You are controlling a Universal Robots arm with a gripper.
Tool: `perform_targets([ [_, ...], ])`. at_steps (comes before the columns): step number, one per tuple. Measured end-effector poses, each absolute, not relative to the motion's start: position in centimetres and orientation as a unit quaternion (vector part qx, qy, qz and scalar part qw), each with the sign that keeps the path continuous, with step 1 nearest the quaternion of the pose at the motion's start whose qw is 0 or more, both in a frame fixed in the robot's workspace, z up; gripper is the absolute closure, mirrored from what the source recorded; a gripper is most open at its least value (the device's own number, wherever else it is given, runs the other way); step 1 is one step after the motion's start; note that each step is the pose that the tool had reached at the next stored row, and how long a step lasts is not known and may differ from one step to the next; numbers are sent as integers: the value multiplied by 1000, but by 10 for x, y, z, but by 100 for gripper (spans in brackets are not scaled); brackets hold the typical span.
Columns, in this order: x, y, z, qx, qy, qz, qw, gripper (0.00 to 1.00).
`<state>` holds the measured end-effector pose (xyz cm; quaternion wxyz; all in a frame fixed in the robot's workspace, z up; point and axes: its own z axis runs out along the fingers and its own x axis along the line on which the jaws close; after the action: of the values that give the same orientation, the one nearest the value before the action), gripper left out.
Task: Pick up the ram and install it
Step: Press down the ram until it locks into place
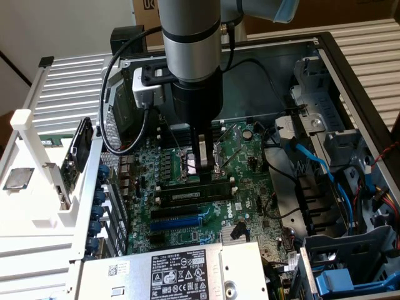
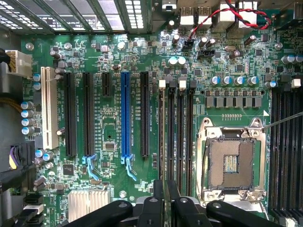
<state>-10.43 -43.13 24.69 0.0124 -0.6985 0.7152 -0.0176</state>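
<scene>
The ram (image 1: 194,194) is a long dark stick with pale labels, standing on edge along the memory slots of the green motherboard (image 1: 250,187) inside the open computer case. My gripper (image 1: 204,167) hangs straight down from the arm, just above and slightly behind the ram's middle. In the wrist view the gripper (image 2: 165,191) sits over the row of black memory slots (image 2: 176,132), its two black fingers (image 2: 157,194) parted by a narrow gap. The gripper is open and nothing is lifted.
The empty processor socket (image 2: 232,161) lies right beside the slots. A blue expansion slot (image 2: 125,113) and several black ones are further off. The power supply (image 1: 187,272) borders the board at the front, and a drive cage with blue cables (image 1: 325,169) stands on the exterior view's right.
</scene>
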Motion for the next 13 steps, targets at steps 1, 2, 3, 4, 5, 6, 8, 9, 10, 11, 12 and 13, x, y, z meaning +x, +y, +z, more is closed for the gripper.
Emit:
perform_targets([
  [1,-104,-431,247,-699,715,-18,12,90],
  [2,-104,-431,247,-699,715,-18,12,90],
  [3,-104,-431,247,-699,715,-18,12,90],
  [4,-105,-431,247,-698,715,-18,12,90],
  [5,-107,-431,247,-699,715,-18,12,90],
  [6,-109,-431,246,-699,715,-18,12,90],
  [8,-111,-431,245,-699,715,-18,12,90],
  [9,-111,-430,243,-699,715,-19,11,90],
  [10,-112,-430,242,-699,715,-18,11,90],
  [11,-113,-428,241,-699,715,-18,11,90],
  [12,-114,-428,240,-699,715,-18,10,90],
  [13,-114,-428,239,-699,715,-18,10,90],
])
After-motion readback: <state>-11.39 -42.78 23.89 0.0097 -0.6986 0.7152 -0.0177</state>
